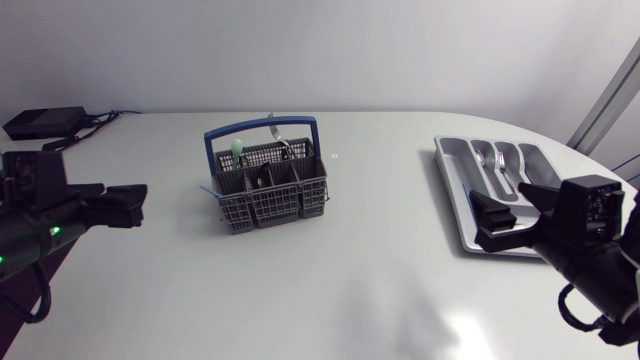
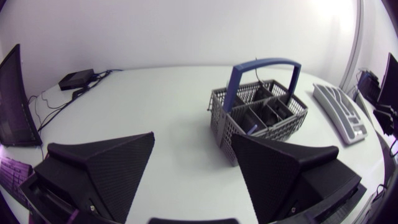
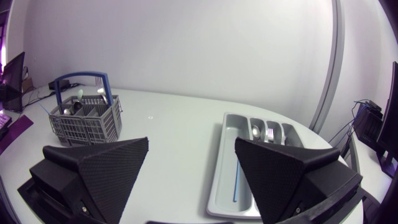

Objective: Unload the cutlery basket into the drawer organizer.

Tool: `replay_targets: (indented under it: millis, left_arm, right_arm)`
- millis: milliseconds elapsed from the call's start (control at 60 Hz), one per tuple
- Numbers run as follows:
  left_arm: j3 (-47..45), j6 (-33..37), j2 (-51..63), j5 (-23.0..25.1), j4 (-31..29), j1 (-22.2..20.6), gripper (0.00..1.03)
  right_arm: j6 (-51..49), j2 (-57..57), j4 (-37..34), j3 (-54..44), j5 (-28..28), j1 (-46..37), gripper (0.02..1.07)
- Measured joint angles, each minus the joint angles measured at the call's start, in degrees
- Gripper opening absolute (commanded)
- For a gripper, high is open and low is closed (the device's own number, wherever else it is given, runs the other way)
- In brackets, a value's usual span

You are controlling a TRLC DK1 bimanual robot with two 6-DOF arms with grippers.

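Cutlery stands in the basket [image 1: 265, 185], which sits upright on the table [image 1: 340, 290] at about 11 o'clock from the table's middle in the head view. It is grey mesh with a blue arched handle over it. A green handle [image 1: 238, 148] pokes up from its far left compartment, and a metal fork [image 1: 277, 137] rises beside it under the arch. We cannot tell what else lies in the near compartments.

At 3 o'clock lies the organizer [image 1: 452, 190], a grey tray well apart from the basket. Its short far compartments hold a spoon [image 3: 255, 131] and a fork [image 3: 270, 133]. A thin blue stick [image 3: 237, 183] lies along its long compartment.

Our left gripper [image 1: 122, 205] hangs at 9 o'clock, well apart from the basket. Its fingers are spread wide and grasp nothing. From the left wrist, the basket [image 2: 258, 115] lies ahead of that gripper [image 2: 193, 140] toward 1 o'clock, and the organizer [image 2: 339, 112] lies beyond it toward 2 o'clock.

Our right gripper [image 1: 497, 225] hangs at 4 o'clock, over the organizer's near end. Its fingers are likewise released, with nothing between them. From the right wrist, the organizer [image 3: 219, 186] runs straight ahead of that gripper [image 3: 192, 142] at 12 o'clock, and the basket [image 3: 85, 118] stands far off toward 10 o'clock.

A black box [image 1: 42, 122] with cables sits at the table's far left corner.
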Motion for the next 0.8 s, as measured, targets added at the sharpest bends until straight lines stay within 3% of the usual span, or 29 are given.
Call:
replay_targets:
  millis: [133,267,417,533,800]
  left_arm:
    - [3.8,2.6,9.1,1.2,-1.7,-4.4,0.86]
    - [4.4,3.1,15.1,5.7,-0.5,-5.1,0.86]
    - [4.3,5.1,19.0,13.6,6.3,-2.9,0.86]
    - [3.2,7.1,19.0,16.7,12.3,-1.5,0.86]
    - [0.4,7.8,24.5,17.3,21.4,-1.4,0.81]
  right_arm:
    - [0.2,6.8,-7.8,6.3,0.8,2.5,1.02]
    - [0.2,13.6,-16.2,12.9,0.3,3.4,1.02]
    - [-3.3,17.4,-22.8,17.5,-8.0,3.6,1.02]
    - [-7.8,18.3,-23.8,17.7,-9.9,3.7,1.02]
    - [-9.8,22.9,-24.0,18.5,-10.1,4.5,1.02]
